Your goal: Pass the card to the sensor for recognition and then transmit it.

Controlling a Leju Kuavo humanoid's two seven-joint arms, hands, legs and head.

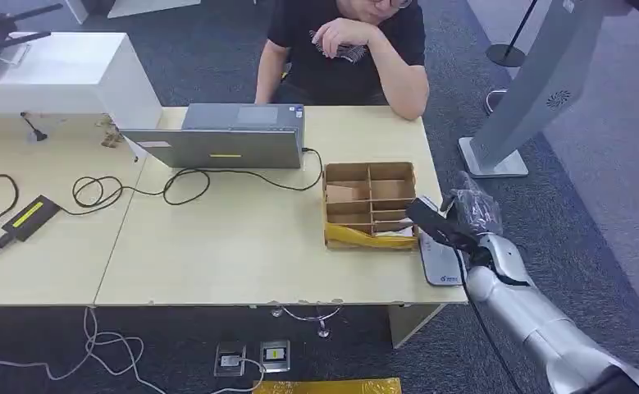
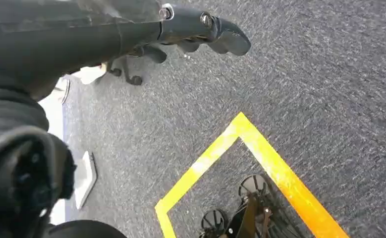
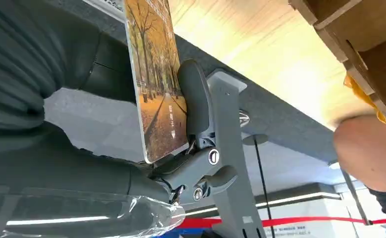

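My right hand (image 1: 457, 223), wrapped in clear film, reaches over the table's front right corner. It pinches a card (image 1: 425, 212) with a flat grey-white back (image 1: 440, 264). In the right wrist view the card (image 3: 158, 84) carries a picture of autumn trees and sits between the thumb and the dark fingers (image 3: 195, 99) of my right hand (image 3: 131, 129). My left hand (image 2: 200, 29) hangs beside my body above the grey carpet, fingers loosely extended, holding nothing.
A divided cardboard box (image 1: 371, 205) stands right next to the held card. Behind it are a laptop (image 1: 225, 138), cables and a power adapter (image 1: 29, 215). A person (image 1: 349, 49) sits at the table's far side. A white stand (image 1: 537, 90) rises beside the table on the right.
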